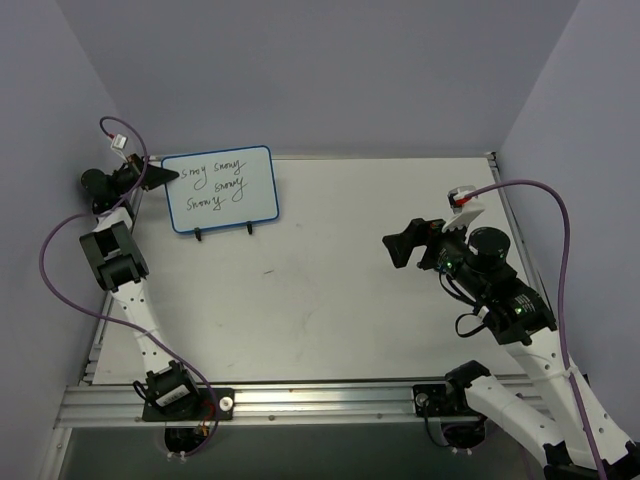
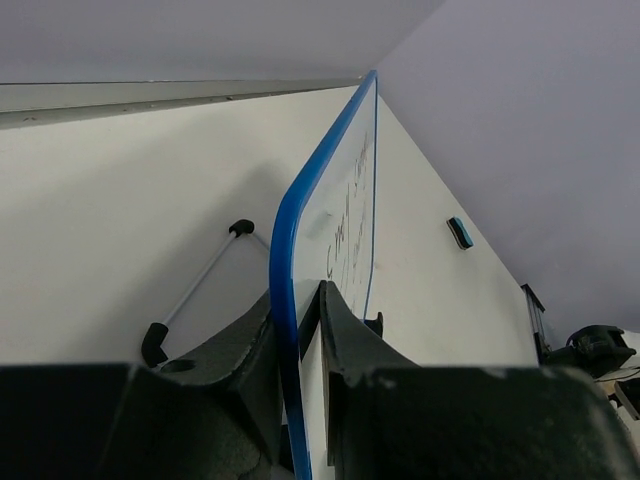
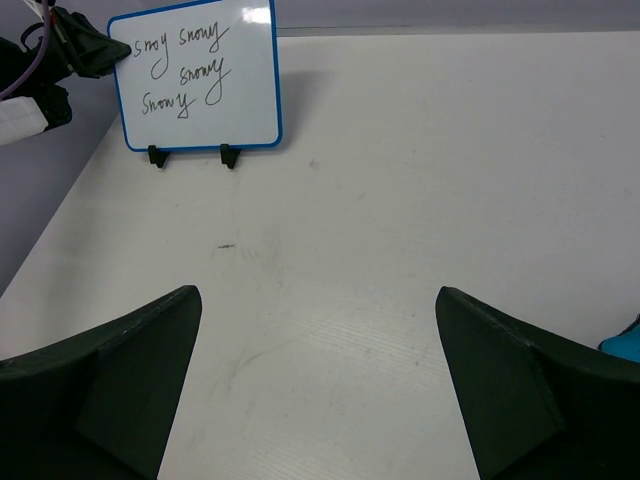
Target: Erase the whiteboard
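The whiteboard point(image 1: 225, 190) stands upright on two black feet at the back left of the table, with black handwriting on it. My left gripper point(image 1: 170, 177) is shut on its left edge. In the left wrist view the jaws point(image 2: 297, 295) clamp the blue frame point(image 2: 283, 230) from both sides. My right gripper point(image 1: 400, 245) is open and empty above the table's right side, facing the whiteboard point(image 3: 200, 85) from afar. Its fingertips point(image 3: 318, 290) stand wide apart. A small blue eraser block point(image 2: 460, 232) lies on the table, and it shows at the right edge of the right wrist view point(image 3: 622, 342).
Purple walls close in the table on the left, back and right. An aluminium rail point(image 1: 300, 400) runs along the near edge. A small dark mark point(image 1: 268, 271) is on the table's middle. Purple cables loop off both arms.
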Available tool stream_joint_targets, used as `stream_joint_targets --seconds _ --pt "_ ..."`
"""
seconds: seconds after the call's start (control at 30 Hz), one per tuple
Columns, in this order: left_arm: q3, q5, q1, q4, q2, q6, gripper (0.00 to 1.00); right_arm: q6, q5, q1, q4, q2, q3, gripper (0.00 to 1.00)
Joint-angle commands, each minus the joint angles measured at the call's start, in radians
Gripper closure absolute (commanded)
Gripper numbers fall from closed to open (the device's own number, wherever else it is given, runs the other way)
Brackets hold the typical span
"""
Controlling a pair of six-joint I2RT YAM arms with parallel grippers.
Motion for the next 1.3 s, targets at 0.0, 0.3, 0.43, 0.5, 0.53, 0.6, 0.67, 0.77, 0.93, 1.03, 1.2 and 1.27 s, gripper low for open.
stream_joint_targets --seconds 0.0,0.3,0.43,0.5,0.53,0.6,0.67,0.77,0.93,1.03,1.2,1.27 --pt "-0.042 0.015 0.000 0.131 -0.030 0.015 0.98 -0.016 0.003 0.012 0.044 -0.012 0.000 0.00" --pt "-0.064 -0.040 0.003 0.314 -0.049 -0.109 0.98 -0.021 0.006 0.015 0.047 -0.019 -0.001 0.00" --pt "-0.102 -0.069 0.006 0.331 -0.099 -0.091 0.98 -0.022 0.009 0.017 0.051 -0.016 -0.001 0.00" --pt "-0.118 -0.092 0.009 0.334 -0.119 -0.083 0.98 -0.022 0.007 0.018 0.054 -0.016 -0.001 0.00" --pt "-0.119 -0.103 0.011 0.335 -0.125 -0.082 0.98 -0.022 0.007 0.018 0.056 -0.018 0.000 0.00" --pt "-0.139 -0.144 0.015 0.320 -0.148 -0.054 0.98 -0.022 0.012 0.020 0.056 -0.019 -0.003 0.00" --pt "-0.156 -0.168 0.017 0.306 -0.161 -0.016 0.98 -0.022 0.020 0.020 0.056 -0.025 -0.006 0.00" --pt "-0.179 -0.184 0.018 0.311 -0.173 0.001 0.98 -0.024 0.026 0.018 0.056 -0.025 -0.008 0.00" --pt "-0.176 -0.217 0.020 0.349 -0.171 -0.016 0.98 -0.024 0.027 0.020 0.059 -0.019 -0.008 0.00" --pt "-0.164 -0.227 0.018 0.383 -0.170 -0.040 0.98 -0.024 0.030 0.020 0.062 -0.016 -0.011 0.00" --pt "-0.142 -0.185 0.020 0.426 -0.139 -0.082 0.98 -0.021 0.032 0.018 0.067 -0.018 -0.015 0.00" --pt "-0.154 -0.178 0.020 0.455 -0.125 -0.114 0.98 -0.021 0.034 0.018 0.070 -0.021 -0.017 0.00"
